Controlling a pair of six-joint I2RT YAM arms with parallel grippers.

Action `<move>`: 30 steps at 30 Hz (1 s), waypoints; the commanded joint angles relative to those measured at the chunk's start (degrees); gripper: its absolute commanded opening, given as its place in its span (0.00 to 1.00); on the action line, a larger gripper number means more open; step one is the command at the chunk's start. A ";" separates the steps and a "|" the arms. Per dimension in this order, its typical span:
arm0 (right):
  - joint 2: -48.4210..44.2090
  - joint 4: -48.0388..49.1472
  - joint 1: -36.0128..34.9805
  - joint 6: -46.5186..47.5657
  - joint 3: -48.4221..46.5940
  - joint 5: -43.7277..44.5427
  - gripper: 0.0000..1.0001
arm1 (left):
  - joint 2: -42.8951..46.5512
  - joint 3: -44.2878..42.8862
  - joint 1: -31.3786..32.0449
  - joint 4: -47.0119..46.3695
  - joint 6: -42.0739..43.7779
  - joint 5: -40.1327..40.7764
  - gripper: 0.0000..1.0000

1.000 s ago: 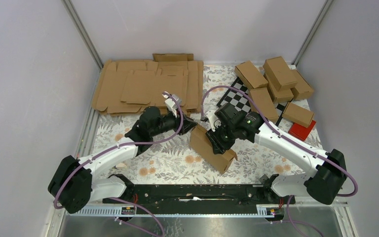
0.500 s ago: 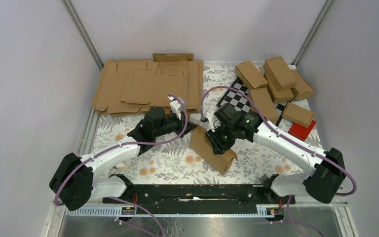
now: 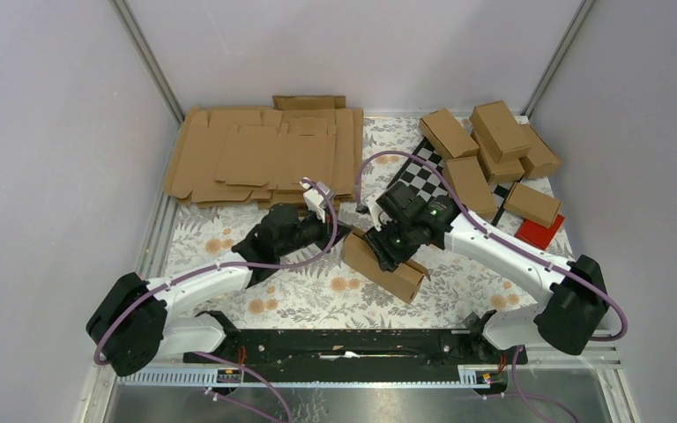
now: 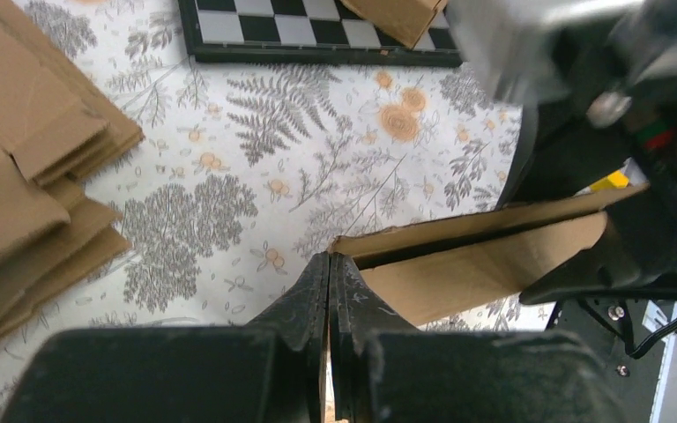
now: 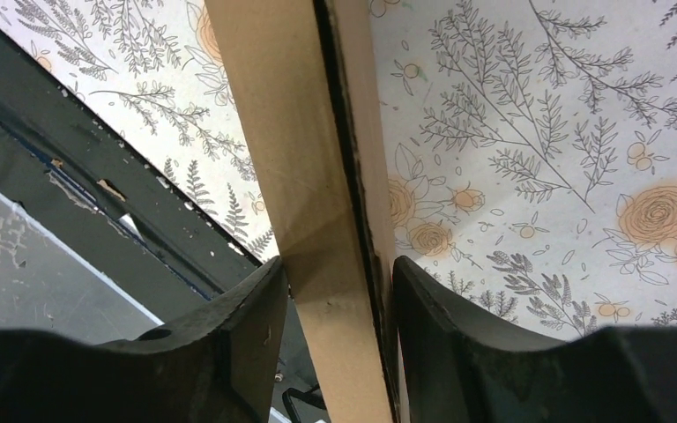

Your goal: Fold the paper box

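The paper box [image 3: 388, 267] is a brown carton lying slantwise on the flowered cloth at the centre. My right gripper [image 3: 387, 249] comes down over its middle. In the right wrist view the box [image 5: 317, 176] fills the gap of that gripper [image 5: 338, 264], with a finger against each long side. My left gripper [image 3: 341, 231] is shut on the thin cardboard edge of the box. Its closed tips [image 4: 329, 257] touch the corner of the box's open end [image 4: 485, 264], where the dark hollow inside shows. The right arm's black body hides the box's far part in the left wrist view.
A pile of flat cardboard blanks [image 3: 264, 154] lies at the back left, its edge [image 4: 26, 150] near my left gripper. Several folded cartons [image 3: 494, 145] sit at the back right over a checkerboard [image 3: 419, 176], beside a red block [image 3: 539, 233]. A black rail [image 3: 344, 344] runs along the near edge.
My left gripper has shut at the box's near-left end. The right arm has shifted slightly, and the box has turned a little with it.
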State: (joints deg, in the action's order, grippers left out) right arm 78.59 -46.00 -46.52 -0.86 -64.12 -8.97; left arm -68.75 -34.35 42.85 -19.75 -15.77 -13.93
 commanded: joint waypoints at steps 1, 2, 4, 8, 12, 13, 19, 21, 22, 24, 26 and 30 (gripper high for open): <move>0.08 1.90 -0.36 -1.25 -0.99 2.97 0.54 | 1.69 3.73 0.79 -9.10 -1.49 2.56 0.00; 0.08 2.15 -0.40 -1.37 -0.86 3.07 0.54 | 1.69 4.29 0.80 -9.69 -1.60 2.67 0.00; 0.00 2.46 -0.35 -1.59 -0.67 3.29 0.51 | 1.77 5.21 0.99 -10.71 -1.78 3.17 0.00; 0.06 2.45 -0.38 -2.07 -0.67 3.58 0.44 | 2.25 6.21 1.05 -11.91 -2.24 3.40 0.00; 0.00 2.46 -0.34 -2.77 -0.52 4.39 0.42 | 2.63 6.88 1.76 -12.13 -2.54 4.49 0.00; 0.00 2.50 -0.38 -2.96 -0.52 4.40 0.43 | 2.65 7.37 2.14 -12.92 -2.85 4.89 0.00; -0.47 2.47 -0.34 -4.02 -0.75 5.02 0.54 | 2.20 10.71 4.07 -16.76 -3.35 8.69 0.00; -0.97 2.36 -0.37 -4.48 -0.62 5.30 0.59 | 2.37 11.52 4.76 -17.49 -3.01 9.79 0.00; -1.42 2.35 -0.34 -4.66 -0.35 5.29 0.60 | 2.47 11.92 5.07 -17.59 -2.85 10.38 0.00; -2.38 2.32 -0.39 -5.15 0.05 5.44 0.64 | 2.52 12.27 5.66 -17.50 -2.40 11.07 0.00; -3.70 2.25 -0.36 -6.13 0.50 5.43 0.71 | 2.55 12.49 6.27 -17.41 -1.98 11.85 0.00; -5.62 1.39 -0.40 -7.45 1.38 5.88 0.71 | 2.01 12.69 8.14 -17.73 -1.02 13.74 0.00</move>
State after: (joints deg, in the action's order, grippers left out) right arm 76.07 -44.27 -46.59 -6.04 -63.09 -4.97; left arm -66.74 -22.74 49.21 -37.08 -18.17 -2.48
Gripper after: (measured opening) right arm 0.713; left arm 0.010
